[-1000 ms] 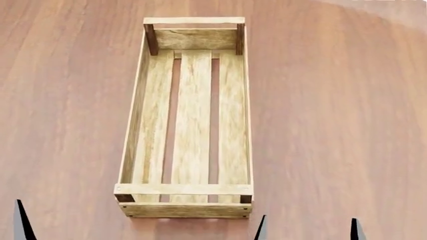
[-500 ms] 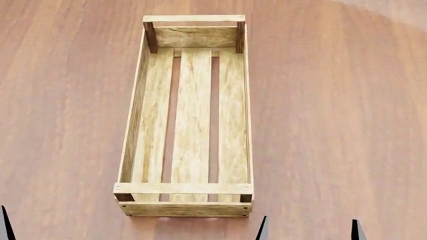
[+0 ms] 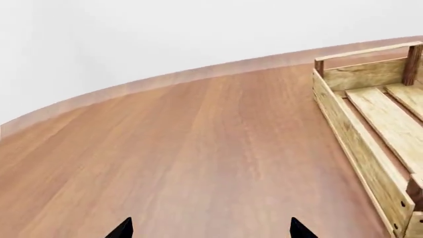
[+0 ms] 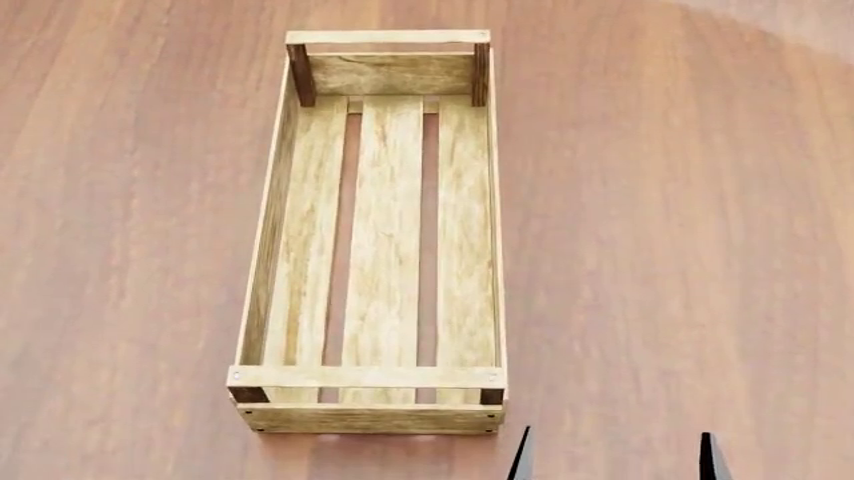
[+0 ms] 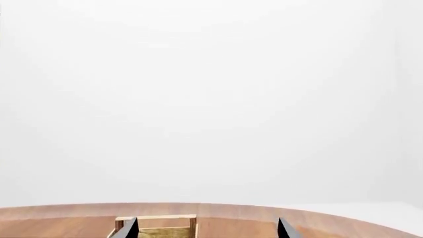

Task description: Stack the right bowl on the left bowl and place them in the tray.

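Note:
The tray (image 4: 367, 377), a long light-wood slatted crate with dark corner posts, lies lengthwise in the middle of the table and is empty. No bowl shows in any view. My right gripper (image 4: 614, 460) is open and empty; only its two dark fingertips show, just near and right of the tray's near end. In the right wrist view the right gripper (image 5: 206, 229) is held level, with the tray (image 5: 156, 217) low ahead of it. My left gripper (image 3: 210, 230) is open and empty over bare wood, with the tray (image 3: 360, 148) off to its side. It is out of the head view.
The round wooden table (image 4: 667, 250) reaches all round the tray. Its curved far edge (image 3: 198, 74) shows in the left wrist view against a white backdrop. A paler zone (image 4: 801, 20) lies beyond the far right edge.
The left fingertip has slid out of the head view at the lower left. The tray sits slightly higher in that view than one second ago. The right fingertips have stayed put.

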`<state>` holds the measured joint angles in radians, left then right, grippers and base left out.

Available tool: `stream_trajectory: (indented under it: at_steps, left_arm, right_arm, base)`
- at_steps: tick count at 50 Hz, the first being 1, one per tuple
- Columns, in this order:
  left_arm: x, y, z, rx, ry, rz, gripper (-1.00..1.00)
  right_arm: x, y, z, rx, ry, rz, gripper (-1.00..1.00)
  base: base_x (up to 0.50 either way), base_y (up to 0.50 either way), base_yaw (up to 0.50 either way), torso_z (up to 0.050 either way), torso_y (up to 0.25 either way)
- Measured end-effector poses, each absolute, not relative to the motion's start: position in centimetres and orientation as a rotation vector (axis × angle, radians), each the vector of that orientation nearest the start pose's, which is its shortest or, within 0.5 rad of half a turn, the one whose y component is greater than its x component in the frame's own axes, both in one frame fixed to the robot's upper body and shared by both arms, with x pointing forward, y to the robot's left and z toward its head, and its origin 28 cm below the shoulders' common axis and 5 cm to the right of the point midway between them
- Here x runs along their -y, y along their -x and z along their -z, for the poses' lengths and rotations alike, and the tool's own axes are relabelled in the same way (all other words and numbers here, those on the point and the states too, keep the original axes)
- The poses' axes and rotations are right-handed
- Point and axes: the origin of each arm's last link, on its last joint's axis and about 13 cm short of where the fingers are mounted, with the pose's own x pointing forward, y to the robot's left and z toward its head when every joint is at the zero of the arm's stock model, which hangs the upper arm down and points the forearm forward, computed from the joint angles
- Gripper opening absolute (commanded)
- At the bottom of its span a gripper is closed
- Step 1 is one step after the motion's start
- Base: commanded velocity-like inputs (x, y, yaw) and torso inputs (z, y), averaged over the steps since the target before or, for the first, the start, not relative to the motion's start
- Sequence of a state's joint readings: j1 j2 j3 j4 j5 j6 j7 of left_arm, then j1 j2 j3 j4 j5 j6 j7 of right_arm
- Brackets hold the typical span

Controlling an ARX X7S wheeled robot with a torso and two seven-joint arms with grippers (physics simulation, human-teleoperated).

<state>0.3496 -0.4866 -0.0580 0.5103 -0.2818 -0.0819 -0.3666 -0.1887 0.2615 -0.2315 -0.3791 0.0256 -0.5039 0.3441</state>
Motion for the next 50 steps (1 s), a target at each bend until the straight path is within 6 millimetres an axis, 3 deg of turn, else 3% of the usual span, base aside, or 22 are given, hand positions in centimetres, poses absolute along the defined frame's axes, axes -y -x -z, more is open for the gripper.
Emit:
stream_trajectory:
  at_steps: [28, 50]
  left_arm:
    - [-31.3, -14.5, -8.0, -0.246, 0.074, -0.073, 1.00]
    - [-32.3, -15.1, -7.9, -0.355, 0.211, -0.132, 1.00]
  right_arm:
    - [9.0, -16.2, -8.5, 0.650, -0.013, -0.005, 1.00]
    - [8.9, -16.1, -8.3, 0.650, -0.010, -0.014, 1.00]
  base:
    - [0.00, 0.00, 0.00, 0.000, 0.000]
    - [0.00, 0.00, 0.00, 0.000, 0.000]
